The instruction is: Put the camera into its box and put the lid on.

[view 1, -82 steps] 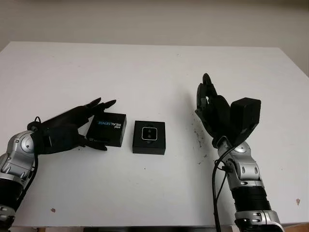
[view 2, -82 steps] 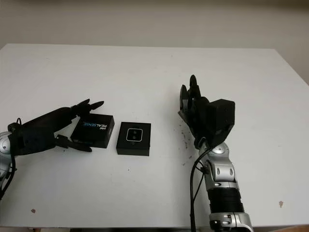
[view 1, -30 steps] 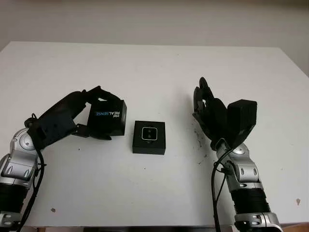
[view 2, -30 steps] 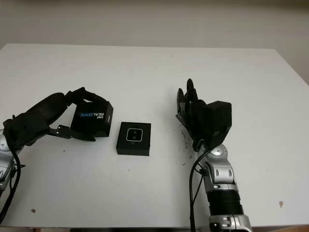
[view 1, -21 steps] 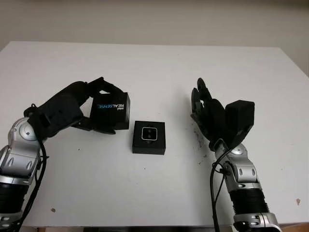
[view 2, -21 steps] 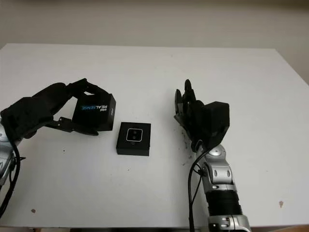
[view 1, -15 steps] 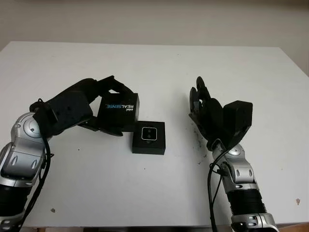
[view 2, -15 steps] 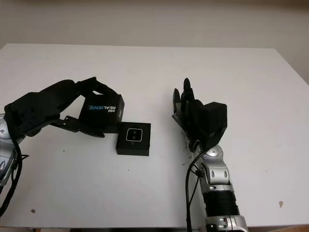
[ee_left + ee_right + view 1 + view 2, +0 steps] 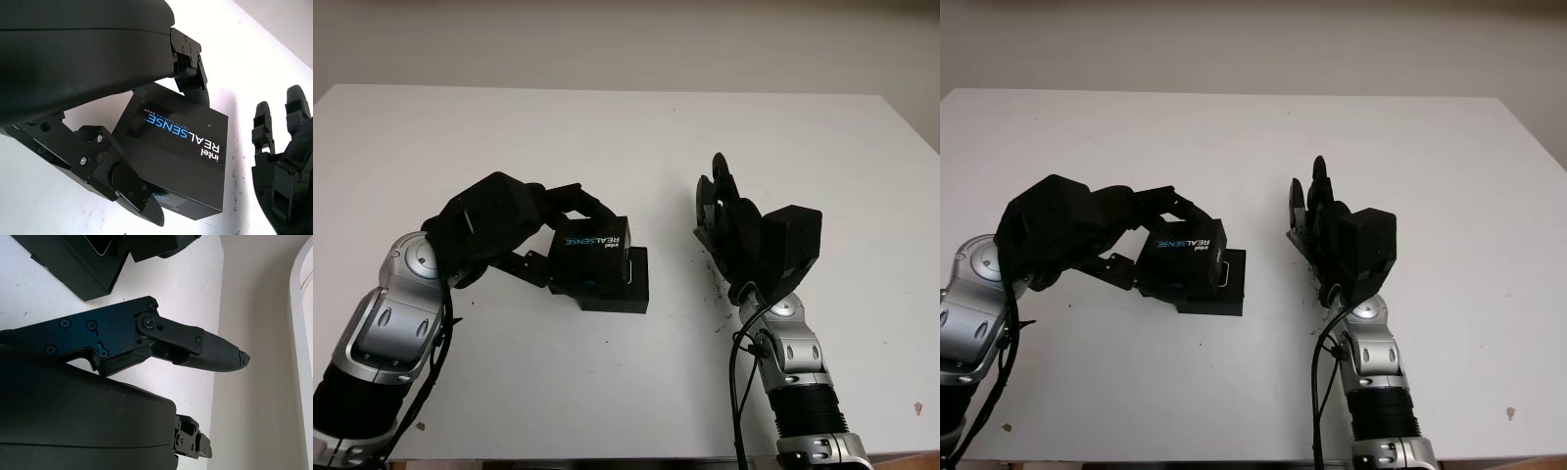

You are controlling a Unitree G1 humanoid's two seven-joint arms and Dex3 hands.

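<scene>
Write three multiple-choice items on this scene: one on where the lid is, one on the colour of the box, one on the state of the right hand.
1. Where is the lid?
A. partly over the box
B. at the table's far edge
C. in the right hand

2. What colour is the box?
A. white
B. red
C. black

3. What is the right hand doing?
A. holding the lid
B. open, right of the box
C. gripping the box

Key: 1 A, the left hand holds it there; 2 C, its visible rim is black; 3 B, it holds nothing.
</scene>
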